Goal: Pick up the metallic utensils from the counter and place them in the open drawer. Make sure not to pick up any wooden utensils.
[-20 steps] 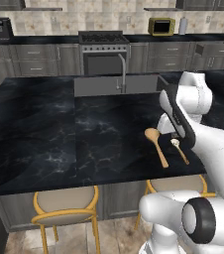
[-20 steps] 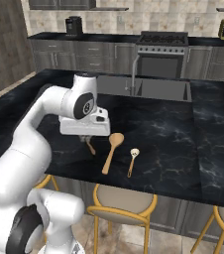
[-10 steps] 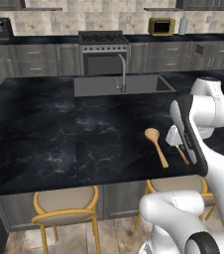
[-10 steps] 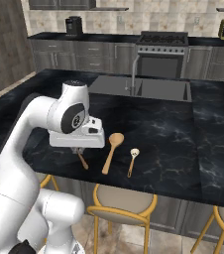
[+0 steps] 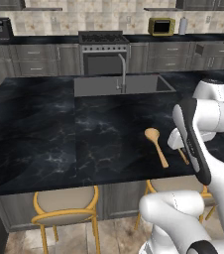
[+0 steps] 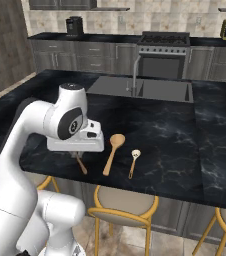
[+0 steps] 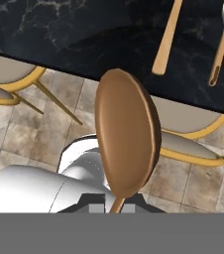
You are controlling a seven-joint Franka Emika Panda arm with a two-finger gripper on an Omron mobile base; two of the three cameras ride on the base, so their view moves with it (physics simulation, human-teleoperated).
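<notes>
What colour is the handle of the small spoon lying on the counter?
Tan-orange, like wood, on the small spoon; its bowl is pale whitish. The right base view shows it best.

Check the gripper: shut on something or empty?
The gripper is shut on a brown spoon: its handle runs down into the jaws, its oval bowl standing just ahead.

Both base cameras are looking forward and down from behind the arm, left and right, sharing the black counter (image 5: 59,134) and sink (image 6: 150,90). The hand camera is looking closely down past the counter's edge.
</notes>
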